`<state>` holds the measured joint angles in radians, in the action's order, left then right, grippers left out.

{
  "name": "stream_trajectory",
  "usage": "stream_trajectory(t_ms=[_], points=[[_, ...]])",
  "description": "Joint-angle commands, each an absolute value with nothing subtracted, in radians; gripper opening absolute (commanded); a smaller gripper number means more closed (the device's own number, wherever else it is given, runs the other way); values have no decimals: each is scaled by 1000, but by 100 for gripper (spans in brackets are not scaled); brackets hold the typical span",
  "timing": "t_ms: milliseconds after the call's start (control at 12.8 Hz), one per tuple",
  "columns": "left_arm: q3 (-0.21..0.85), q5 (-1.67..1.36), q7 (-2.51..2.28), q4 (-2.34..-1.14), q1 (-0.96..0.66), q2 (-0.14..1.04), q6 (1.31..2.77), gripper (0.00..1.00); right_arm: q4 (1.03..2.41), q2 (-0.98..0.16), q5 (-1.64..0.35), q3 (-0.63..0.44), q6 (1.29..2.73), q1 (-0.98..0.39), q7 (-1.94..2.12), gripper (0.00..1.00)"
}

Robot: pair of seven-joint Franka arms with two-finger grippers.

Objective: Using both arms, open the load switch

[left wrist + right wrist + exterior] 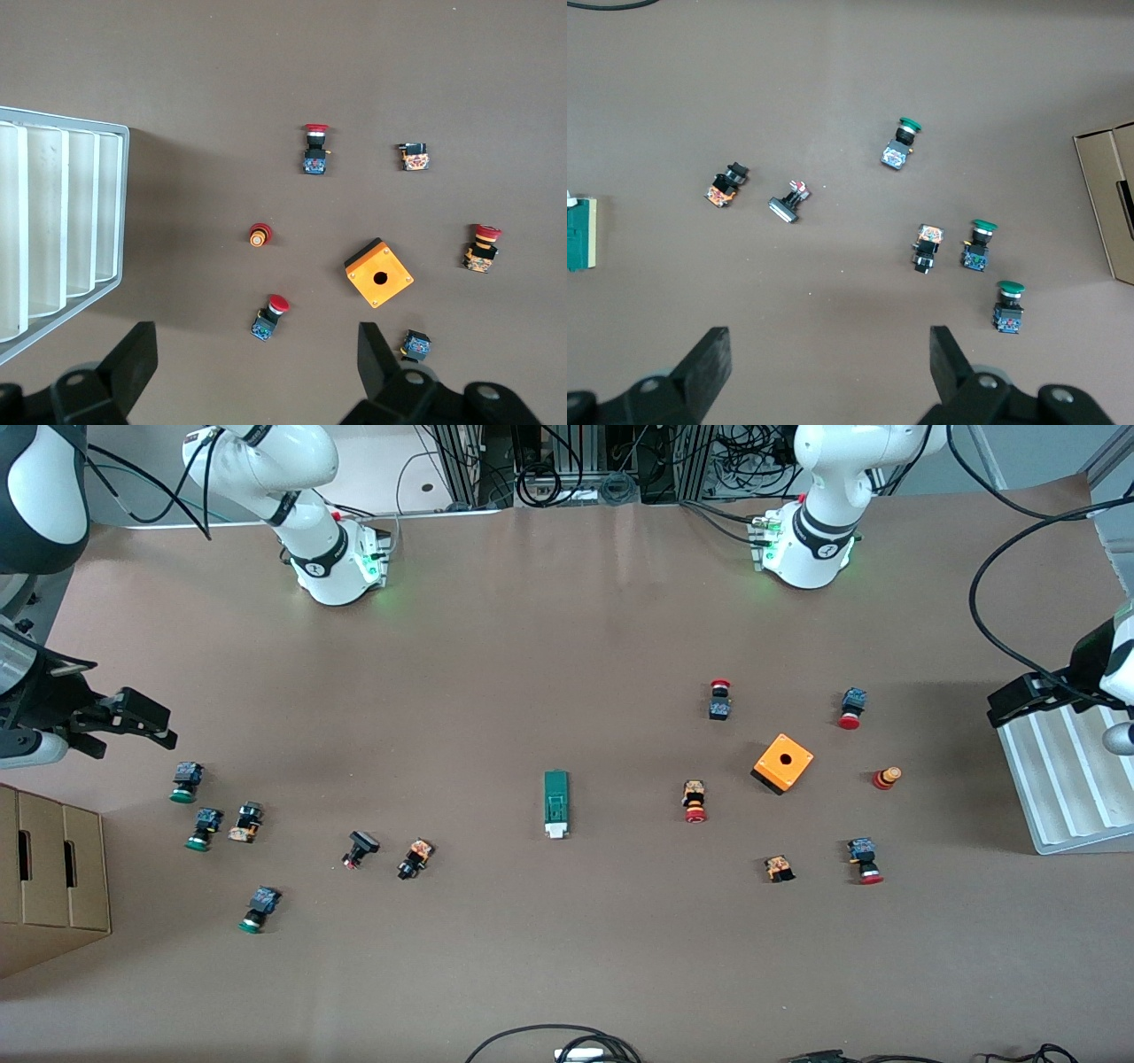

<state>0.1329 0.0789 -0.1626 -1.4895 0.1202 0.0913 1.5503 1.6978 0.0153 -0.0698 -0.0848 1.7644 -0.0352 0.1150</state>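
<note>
Both end effectors hang with their fingers spread apart and nothing between them, so you have no grip on anything. Your left end effector (252,372) is over the left arm's end of the desk (567,646), above the edge of a white ribbed tray (1063,779); in the front view only part of it shows (1032,695), the rest cut off at the frame edge. Your right end effector (828,367) is over the right arm's end of the desk, above the green-capped buttons (979,243), and the front view again shows just a portion of it (124,717).

You will find the load switch (555,803) lying flat near the middle of the desk, well apart from both end effectors, its white end piece toward the front camera. In the right wrist view only a sliver of it (580,235) is visible at the frame edge; the left wrist view does not take it in at all.

Below your left end effector lie the orange box (379,273) with its hole and several red-capped buttons (270,317) scattered around it; one button (415,343) is partly hidden by a finger. Near your right end effector, a cardboard box (49,868) is cut off by the frame. The small parts on the buttons are too fine to make out.
</note>
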Motion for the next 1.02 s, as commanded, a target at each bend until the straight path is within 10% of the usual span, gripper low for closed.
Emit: stream_trajectory(t_ms=[0, 937], points=[[130, 67, -153, -1509, 124, 69, 1563, 100, 1706, 26, -41, -87, 1778, -43, 114, 100], [202, 71, -155, -1454, 112, 78, 1560, 100, 1706, 21, -41, -87, 1782, -35, 115, 100]])
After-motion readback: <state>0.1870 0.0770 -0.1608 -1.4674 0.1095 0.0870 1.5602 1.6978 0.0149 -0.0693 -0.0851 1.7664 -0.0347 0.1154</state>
